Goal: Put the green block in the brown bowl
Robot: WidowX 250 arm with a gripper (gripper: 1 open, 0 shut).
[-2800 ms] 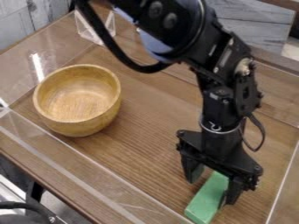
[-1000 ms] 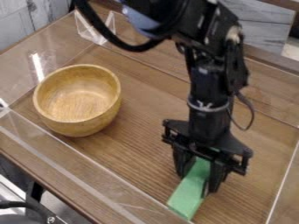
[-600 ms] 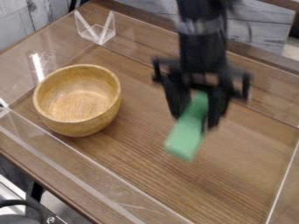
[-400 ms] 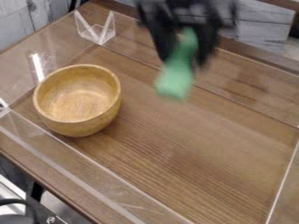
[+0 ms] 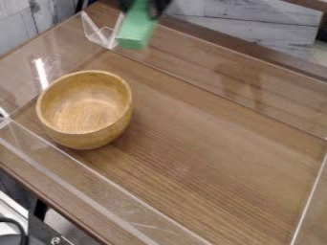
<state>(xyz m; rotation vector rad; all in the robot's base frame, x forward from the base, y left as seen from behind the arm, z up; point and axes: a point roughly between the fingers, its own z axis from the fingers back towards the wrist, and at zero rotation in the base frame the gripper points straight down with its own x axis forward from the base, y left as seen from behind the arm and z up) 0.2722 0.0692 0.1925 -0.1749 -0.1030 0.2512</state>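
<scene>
The green block (image 5: 136,30) hangs in the air near the top of the view, blurred by motion, up and to the right of the brown bowl (image 5: 84,108). Only a dark bit of my gripper (image 5: 140,6) shows at the top edge, shut on the block's upper end. The rest of the arm is out of frame. The round wooden bowl stands upright on the left side of the table with nothing inside it.
The wooden table (image 5: 217,144) is fenced by low clear plastic walls (image 5: 76,196) along its front and sides. A small clear plastic stand (image 5: 98,29) sits at the back left, just beside the hanging block.
The gripper has lifted the green block off the front right of the table and carried it up and left toward the back. Most of the arm has left the view.
</scene>
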